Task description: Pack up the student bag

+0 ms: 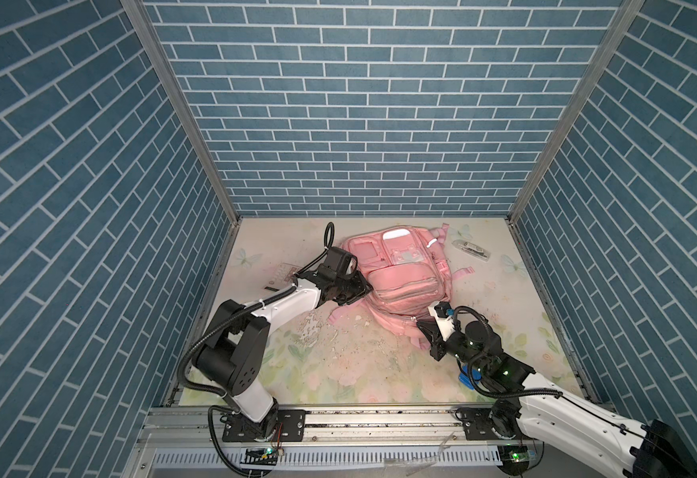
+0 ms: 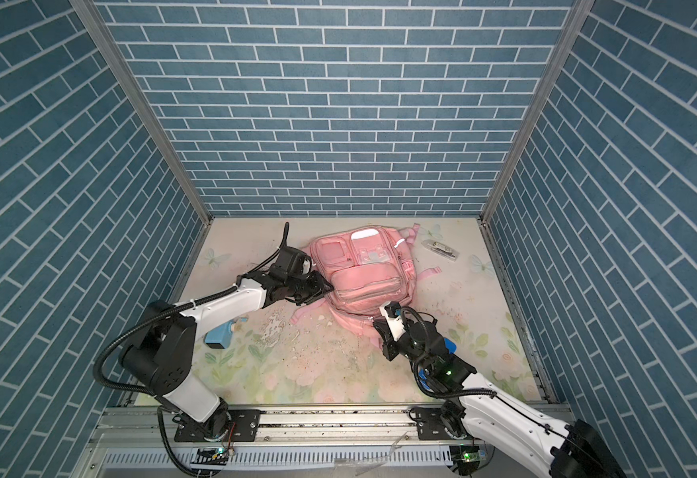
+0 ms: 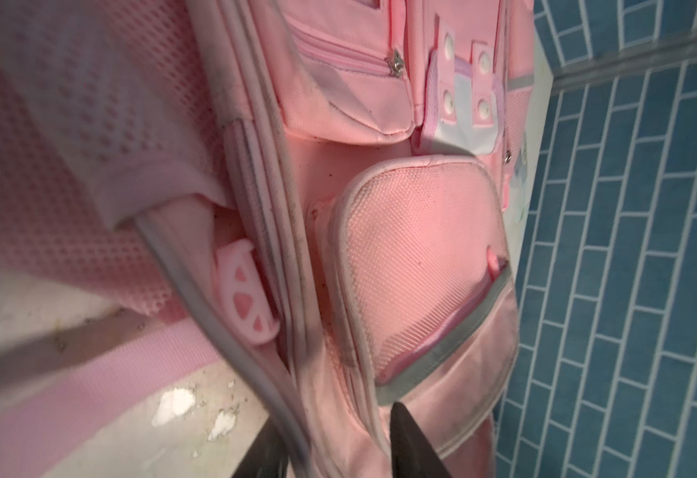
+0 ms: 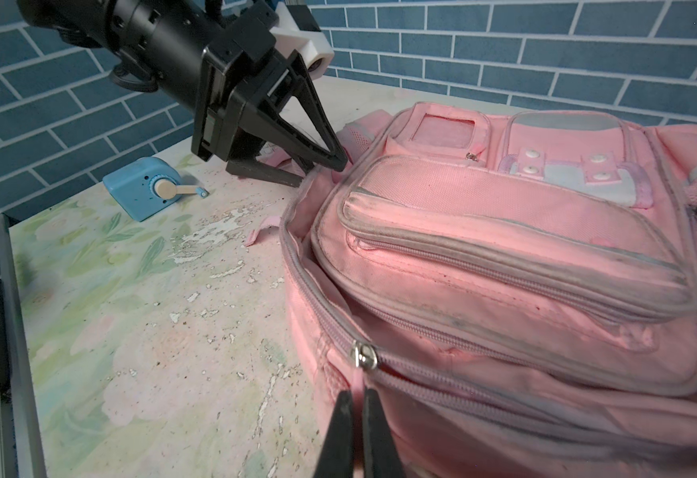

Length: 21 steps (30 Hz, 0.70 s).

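Right gripper [image 4: 358, 418]: clenched on zip pull [image 4: 359, 378]. Zip [image 4: 318, 299] runs along bag [image 4: 504, 231] toward left gripper [image 4: 318, 173], jaws parted.

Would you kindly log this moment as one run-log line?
left gripper open at bag edge | right gripper shut on zip pull | main zip partly open | sharpener on table

Open across the worn floral tabletop [image 1: 338, 364] at lower centre in both top views, blocked at centre by the large pink fabric backpack [image 1: 400, 277], at left by a small blue plastic box with a beige crank [image 2: 218, 337], at upper right by a clear plastic case [image 1: 470, 249].
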### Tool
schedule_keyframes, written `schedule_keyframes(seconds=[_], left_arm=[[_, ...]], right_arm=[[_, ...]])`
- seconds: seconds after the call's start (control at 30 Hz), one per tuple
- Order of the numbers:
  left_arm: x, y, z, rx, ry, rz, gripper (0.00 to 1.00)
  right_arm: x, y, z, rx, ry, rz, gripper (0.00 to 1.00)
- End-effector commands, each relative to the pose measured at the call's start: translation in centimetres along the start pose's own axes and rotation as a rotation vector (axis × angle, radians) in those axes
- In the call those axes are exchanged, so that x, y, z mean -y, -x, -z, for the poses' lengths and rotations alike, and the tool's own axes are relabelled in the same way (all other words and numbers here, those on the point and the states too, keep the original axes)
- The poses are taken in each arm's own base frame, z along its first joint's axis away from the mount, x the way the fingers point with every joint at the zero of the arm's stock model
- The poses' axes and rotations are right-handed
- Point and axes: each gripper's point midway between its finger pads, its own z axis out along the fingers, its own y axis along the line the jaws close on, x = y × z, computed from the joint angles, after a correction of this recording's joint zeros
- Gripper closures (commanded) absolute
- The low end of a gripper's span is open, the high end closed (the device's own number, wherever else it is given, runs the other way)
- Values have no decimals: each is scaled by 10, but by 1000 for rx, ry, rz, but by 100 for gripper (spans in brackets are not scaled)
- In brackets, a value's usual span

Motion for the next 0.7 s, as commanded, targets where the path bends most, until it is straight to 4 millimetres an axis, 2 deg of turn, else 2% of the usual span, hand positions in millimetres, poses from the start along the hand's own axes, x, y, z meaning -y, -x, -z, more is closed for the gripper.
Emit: schedule_keyframes(seconds=[0.0,0.1,0.3,0.53,0.67], left_arm=[[34,-9,24,95,-122,106,50],[40,-40,27,105,-173,214,44],[40,-92,16,84,-244,420,41],[43,-103,-1,102,-245,469,41],[24,-99,-4,149,-194,481,41]], right_arm=[[-14,30,1,115,59,-16,100],[-17,26,-1,99,64,-17,100],[-24,21,-3,81,72,-10,100],[-33,14,-5,48,68,3,100],[-32,11,-4,34,48,-20,100]])
